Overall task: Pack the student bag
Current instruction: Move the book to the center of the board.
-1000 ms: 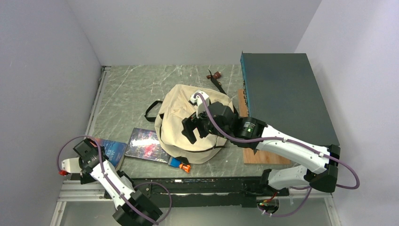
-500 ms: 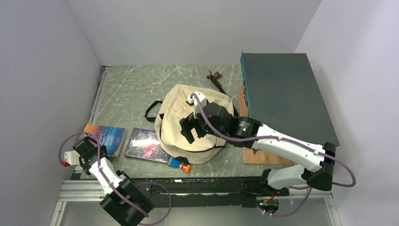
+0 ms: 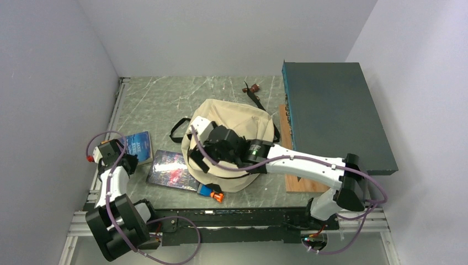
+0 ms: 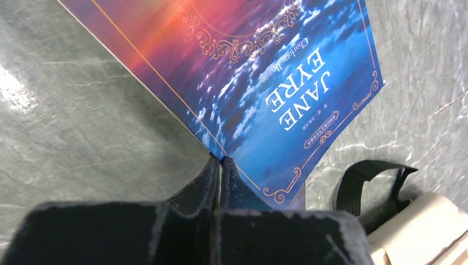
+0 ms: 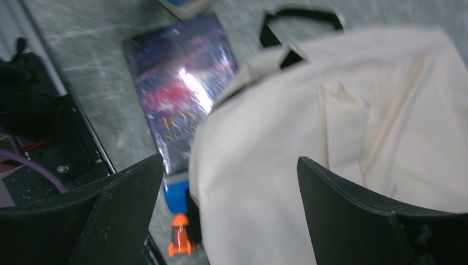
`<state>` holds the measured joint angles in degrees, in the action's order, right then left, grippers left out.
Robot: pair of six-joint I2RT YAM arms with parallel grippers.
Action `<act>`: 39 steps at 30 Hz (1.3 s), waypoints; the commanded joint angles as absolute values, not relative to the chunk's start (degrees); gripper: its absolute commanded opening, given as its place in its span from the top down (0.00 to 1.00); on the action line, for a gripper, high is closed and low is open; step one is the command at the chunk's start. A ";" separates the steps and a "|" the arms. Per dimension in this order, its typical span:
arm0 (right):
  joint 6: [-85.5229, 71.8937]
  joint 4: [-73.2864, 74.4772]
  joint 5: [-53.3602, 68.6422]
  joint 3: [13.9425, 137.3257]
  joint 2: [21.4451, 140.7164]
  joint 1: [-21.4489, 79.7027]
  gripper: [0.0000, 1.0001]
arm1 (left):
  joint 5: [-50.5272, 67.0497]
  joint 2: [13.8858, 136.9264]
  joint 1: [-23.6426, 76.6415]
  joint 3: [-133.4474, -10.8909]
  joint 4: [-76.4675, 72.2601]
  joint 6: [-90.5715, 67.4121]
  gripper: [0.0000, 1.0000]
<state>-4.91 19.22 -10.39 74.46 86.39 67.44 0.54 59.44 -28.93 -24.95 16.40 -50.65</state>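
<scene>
**Fingers of the left arm pinch a book beside the student bag**

Left fingers (image 4: 234, 185) are pressed narrowly together on the near edge of the blue book (image 4: 276, 83), whose cover reads "Jane Eyre". That book sits well to the left of the student bag (image 3: 243, 118), with the left arm reaching up to it from the table's near edge.

Right fingers (image 5: 353, 215) stand wide apart and hold nothing. They hover over the left part of the bag's cream canvas, one finger above the fabric and the other past its left edge.

The bag lies slumped in the middle of the table (image 3: 160, 105). A black strap loop (image 3: 177, 128) sticks out from its left side. A second, dark purple book (image 3: 171, 170) lies flat just beside the bag's near-left edge, between the bag and the blue book. A small blue and orange object (image 3: 210, 192) rests at the bag's near edge. To the right of the bag stands a large teal box (image 3: 331, 110), with a wooden board (image 3: 301, 183) showing under it.
</scene>
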 commanded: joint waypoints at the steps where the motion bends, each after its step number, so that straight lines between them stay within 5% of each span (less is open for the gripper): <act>1: 10.89 -3.72 -5.33 72.05 88.29 71.10 0.07 | 4.33 60.06 -28.13 -29.06 20.37 -44.16 1.00; 7: 26.77 -25.02 -1.94 67.28 95.82 71.82 0.08 | 5.16 57.35 -27.73 -30.94 22.07 -39.50 1.00; 18: 31.48 -27.22 -3.72 68.93 100.26 72.16 0.10 | 3.89 57.94 -28.55 -29.12 20.21 -43.84 0.95; 26: 30.55 -28.42 -4.86 65.15 97.44 72.16 0.12 | 1.76 56.85 -32.80 -27.54 20.28 -47.75 0.68; 32: 29.69 -30.81 -3.96 62.67 96.14 72.07 0.12 | 3.82 53.36 -33.94 -23.60 17.36 -51.71 0.29; 39: 29.33 -33.46 -3.75 59.42 93.97 71.99 0.12 | 10.82 59.95 -34.97 -22.11 9.99 -52.82 0.20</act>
<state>30.09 -27.59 -4.32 60.60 97.45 71.94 6.42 56.66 -34.39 -22.39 16.21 -51.48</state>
